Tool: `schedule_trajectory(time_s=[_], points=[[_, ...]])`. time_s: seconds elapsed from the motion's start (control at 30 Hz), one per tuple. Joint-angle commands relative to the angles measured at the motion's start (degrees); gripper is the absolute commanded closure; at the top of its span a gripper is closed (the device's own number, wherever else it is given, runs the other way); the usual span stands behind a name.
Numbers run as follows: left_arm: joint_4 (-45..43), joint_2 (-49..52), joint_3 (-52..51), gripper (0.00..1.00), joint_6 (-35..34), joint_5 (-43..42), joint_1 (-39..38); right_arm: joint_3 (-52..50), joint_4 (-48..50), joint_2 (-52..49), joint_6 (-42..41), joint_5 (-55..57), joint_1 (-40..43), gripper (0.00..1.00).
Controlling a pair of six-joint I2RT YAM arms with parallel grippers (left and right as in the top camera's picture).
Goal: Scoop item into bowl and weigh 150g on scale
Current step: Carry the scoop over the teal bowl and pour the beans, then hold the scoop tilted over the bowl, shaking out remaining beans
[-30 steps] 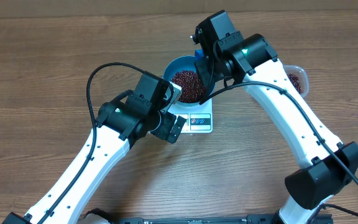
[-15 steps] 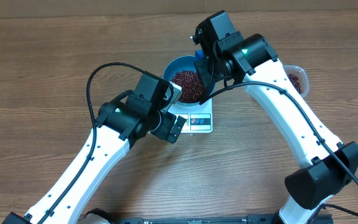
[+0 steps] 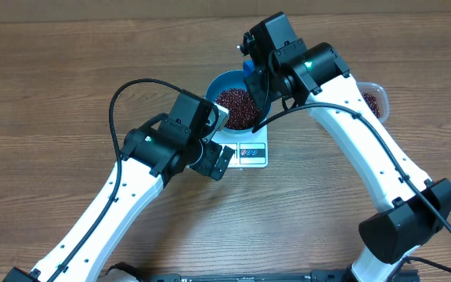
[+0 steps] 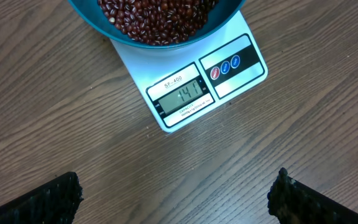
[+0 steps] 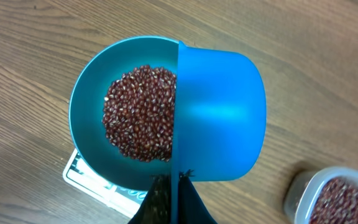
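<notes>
The blue bowl (image 3: 224, 81) stands on the white scale (image 3: 250, 153) and holds a heap of dark red-brown beans (image 3: 236, 107). In the left wrist view the scale (image 4: 184, 94) reads 141 below the bowl (image 4: 114, 34). My right gripper (image 5: 174, 199) is shut on the thin handle of a blue scoop (image 5: 219, 118). The scoop is turned on its side over the right part of the bowl (image 5: 89, 118), beside the beans (image 5: 138, 115). From overhead only a sliver of the scoop (image 3: 247, 69) shows under the right gripper (image 3: 254, 82). My left gripper (image 4: 176, 199) hangs open and empty over bare table in front of the scale.
A clear plastic tub (image 3: 373, 98) with more beans sits to the right of the bowl, partly behind the right arm; in the right wrist view the tub (image 5: 337, 196) is at the lower right. Both white arms reach in from the front edge.
The right gripper and the scoop have shifted very slightly to the left over the bowl. The left arm has not moved.
</notes>
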State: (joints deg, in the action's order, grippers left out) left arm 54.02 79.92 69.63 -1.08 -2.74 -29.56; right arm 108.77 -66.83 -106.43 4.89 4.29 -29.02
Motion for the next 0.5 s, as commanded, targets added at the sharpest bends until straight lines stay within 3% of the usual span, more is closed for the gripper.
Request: schedule_trajectory(time_s=[0.0, 0.2, 0.47], points=[[-0.3, -1.3, -0.5, 0.01, 1.1, 0.2, 0.4, 1.9, 1.2, 1.7, 4.2, 0.2, -0.2, 0.96], [-0.3, -1.3, -0.5, 0.00, 1.1, 0.2, 0.4, 1.9, 0.5, 1.7, 3.9, -2.0, -0.2, 0.96], [-0.3, -1.3, -0.5, 0.00, 1.1, 0.2, 0.4, 1.9, 0.0, 1.7, 0.9, -15.5, 3.1, 0.96]])
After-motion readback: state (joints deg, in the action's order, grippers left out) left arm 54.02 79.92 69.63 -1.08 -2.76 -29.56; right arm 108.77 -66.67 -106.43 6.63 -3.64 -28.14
